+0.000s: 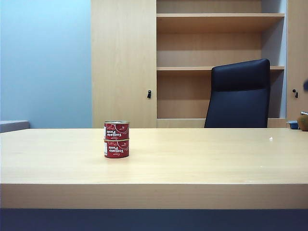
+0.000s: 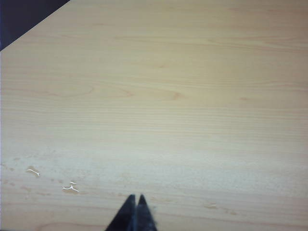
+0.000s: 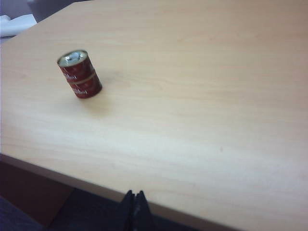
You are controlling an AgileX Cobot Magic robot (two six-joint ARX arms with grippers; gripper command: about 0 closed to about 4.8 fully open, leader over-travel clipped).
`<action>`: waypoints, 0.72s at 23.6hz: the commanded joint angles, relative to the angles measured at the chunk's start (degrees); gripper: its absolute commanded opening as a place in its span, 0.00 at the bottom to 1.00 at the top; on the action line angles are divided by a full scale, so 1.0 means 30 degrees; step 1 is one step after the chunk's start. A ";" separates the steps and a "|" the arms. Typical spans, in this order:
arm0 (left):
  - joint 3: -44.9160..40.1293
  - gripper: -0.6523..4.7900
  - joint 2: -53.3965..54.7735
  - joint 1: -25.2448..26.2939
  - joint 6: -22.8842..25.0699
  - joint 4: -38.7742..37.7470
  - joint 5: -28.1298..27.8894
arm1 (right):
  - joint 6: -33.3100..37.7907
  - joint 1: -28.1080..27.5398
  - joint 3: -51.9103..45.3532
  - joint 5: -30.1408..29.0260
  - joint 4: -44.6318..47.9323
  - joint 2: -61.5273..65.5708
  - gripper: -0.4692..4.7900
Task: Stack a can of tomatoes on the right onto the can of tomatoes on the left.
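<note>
Two red tomato paste cans stand as one upright stack on the left part of the wooden table: the upper can rests squarely on the lower can. The right wrist view shows the same stack, upper can over lower can, far from my right gripper, which is shut and empty above the table's near edge. My left gripper is shut and empty over bare tabletop. Neither gripper shows in the exterior view.
A black office chair stands behind the table at the right, in front of wooden shelving. A small brownish object sits at the far right edge. Small wet spots glint on the wood near the left gripper.
</note>
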 commanded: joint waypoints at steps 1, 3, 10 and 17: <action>0.0058 0.11 -0.0015 0.0007 0.0634 0.0058 -0.0066 | 0.0605 0.0029 -0.1282 -0.0029 0.0787 0.0007 0.07; 0.0058 0.11 -0.0015 0.0007 0.1494 0.0044 -0.0066 | 0.1195 0.0029 -0.1800 -0.0029 0.0794 0.0007 0.07; 0.0058 0.11 -0.0007 0.0007 0.1501 -0.0117 -0.0051 | 0.1705 0.0029 -0.2004 -0.0015 0.0794 0.0000 0.07; 0.0058 0.11 -0.0007 0.0007 0.1486 -0.0138 -0.0051 | 0.1705 0.0022 -0.2004 -0.0015 0.0794 0.0000 0.07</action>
